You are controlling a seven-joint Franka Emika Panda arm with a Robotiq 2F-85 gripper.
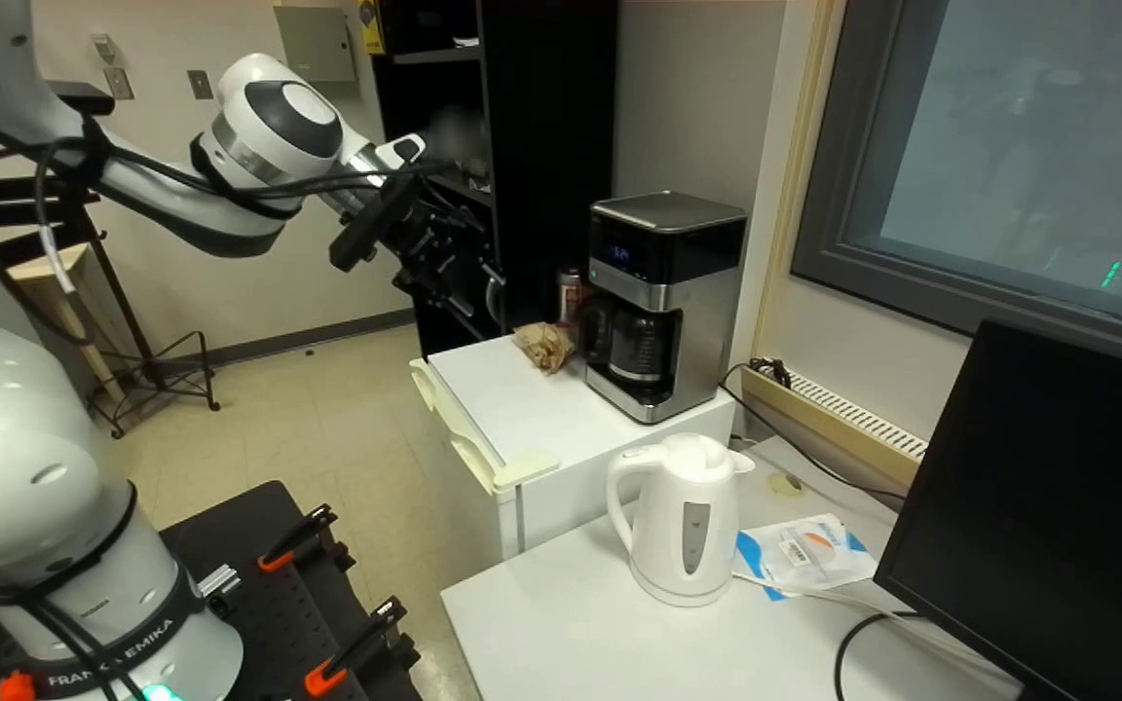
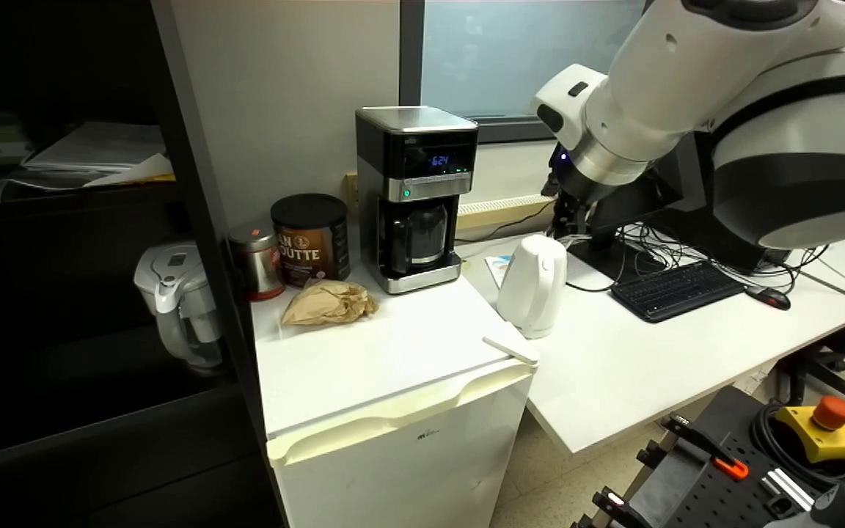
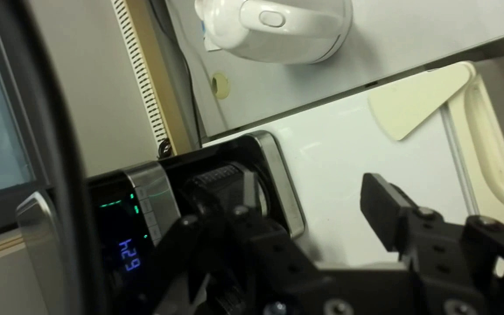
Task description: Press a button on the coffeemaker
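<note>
Plainly, the gripper (image 3: 309, 201) has its fingers spread wide — clear of the coffeemaker (image 2: 422, 189)

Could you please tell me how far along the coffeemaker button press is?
Done: the coffeemaker looks powered, its clock display lit; no press is evident. In hand: the open gripper is nearby, holding nothing; an exterior view shows a gap between it and the control band. Left: apparently reaching in and pressing a button.

I've got the arm (image 2: 686, 81) held up, reaching out from its base (image 1: 128, 589). Wrist (image 1: 269, 136) bent, gripper (image 3: 315, 199) angled downward. Wrist view: fingers (image 3: 383, 210) spread, wide gap between pads.
</note>
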